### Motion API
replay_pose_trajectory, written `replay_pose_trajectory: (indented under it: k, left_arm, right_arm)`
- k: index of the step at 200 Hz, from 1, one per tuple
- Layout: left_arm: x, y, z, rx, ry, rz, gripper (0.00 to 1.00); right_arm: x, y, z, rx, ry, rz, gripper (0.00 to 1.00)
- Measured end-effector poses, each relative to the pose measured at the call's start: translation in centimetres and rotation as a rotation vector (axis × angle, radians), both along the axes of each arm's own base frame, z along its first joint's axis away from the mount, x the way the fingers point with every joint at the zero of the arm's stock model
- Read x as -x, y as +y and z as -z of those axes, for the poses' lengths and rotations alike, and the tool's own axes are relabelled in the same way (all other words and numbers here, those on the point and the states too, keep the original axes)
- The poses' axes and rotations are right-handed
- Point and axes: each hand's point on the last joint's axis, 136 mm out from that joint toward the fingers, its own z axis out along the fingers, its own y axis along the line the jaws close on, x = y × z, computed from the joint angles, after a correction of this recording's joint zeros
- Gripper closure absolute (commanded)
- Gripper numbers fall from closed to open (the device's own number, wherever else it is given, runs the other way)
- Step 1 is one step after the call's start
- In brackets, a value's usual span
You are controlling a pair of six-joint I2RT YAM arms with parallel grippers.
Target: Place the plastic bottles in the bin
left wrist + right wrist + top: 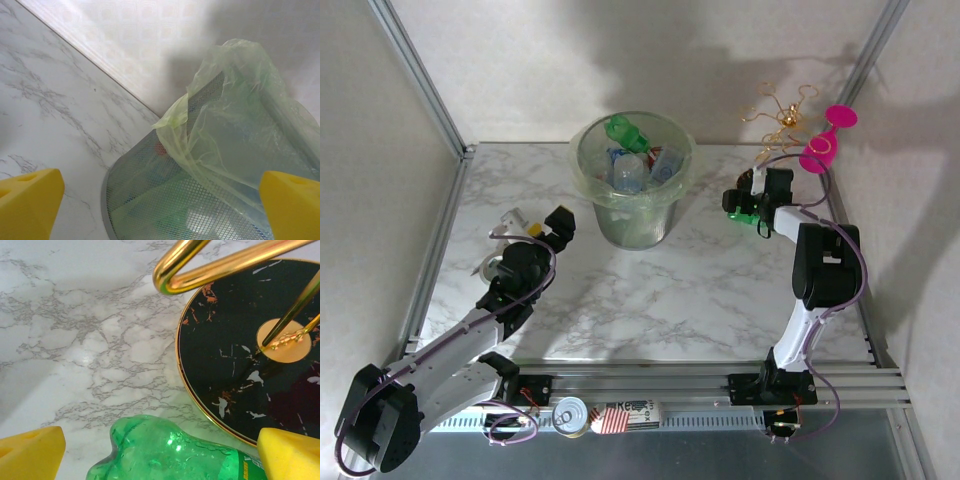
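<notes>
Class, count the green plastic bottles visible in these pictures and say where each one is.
2. One green bottle sticks up out of the bin; the other green bottle lies on the table beside the gold stand. More may be hidden in the bin.

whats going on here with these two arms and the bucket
Two robot arms are clearing plastic bottles into the bin. Several bottles, clear and green, sit inside it. The right gripper has its jaws open on either side of a green bottle lying on the table beside the gold stand's black base. The left gripper holds nothing, jaws open, facing the bin's wall.
</notes>
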Motion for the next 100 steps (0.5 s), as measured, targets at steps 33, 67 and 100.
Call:
replay_pose_trajectory:
  k: [33,67,100]
  left_arm:
    - [0.1,0.0,0.1,0.000,0.000,0.000,0.00]
    - [0.3,0.2,-0.3,0.006,-0.011,-0.001,0.00]
    - [0.5,0.3,-0.6,0.011,-0.022,-0.001,0.01]
  right_arm:
    - [0.3,0.0,0.2,-0.017,0.012,0.016,0.01]
    - [1.3,0.0,0.3,-0.052,0.035,0.045,0.01]
    - [2.9,0.1,1.2,-0.078,0.087,0.072,0.01]
